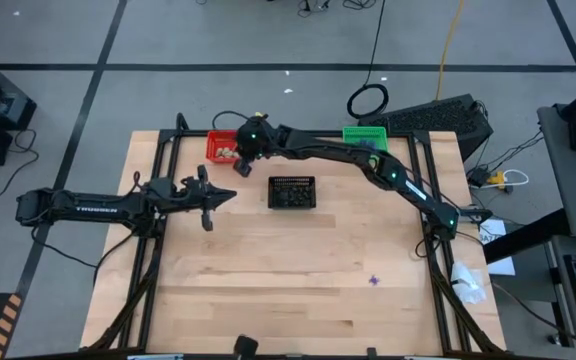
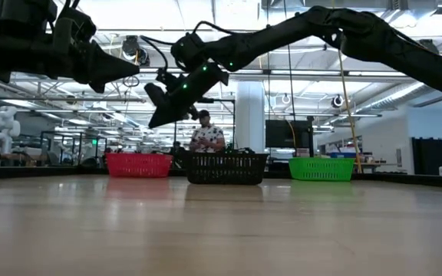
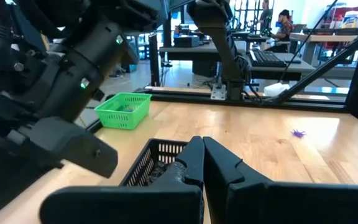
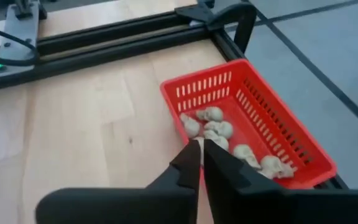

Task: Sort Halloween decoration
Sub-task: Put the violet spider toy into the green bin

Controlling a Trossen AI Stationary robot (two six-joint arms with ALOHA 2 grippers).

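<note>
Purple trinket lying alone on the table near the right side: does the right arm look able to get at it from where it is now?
Probably yes. The purple trinket lies alone on bare table, nothing around it. The right gripper hangs shut over the red basket at the far edge, so it must swing back across; the black basket sits in that path.

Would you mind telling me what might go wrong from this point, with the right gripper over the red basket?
1. The right gripper, shut, hangs just above the red basket; dipping lower, it might knock the near rim and shift the basket.
2. The basket sits at the table's far edge, so a nudge may tip the beige lumps off.
3. One purple trinket lies alone far from the baskets and could be overlooked.
</note>
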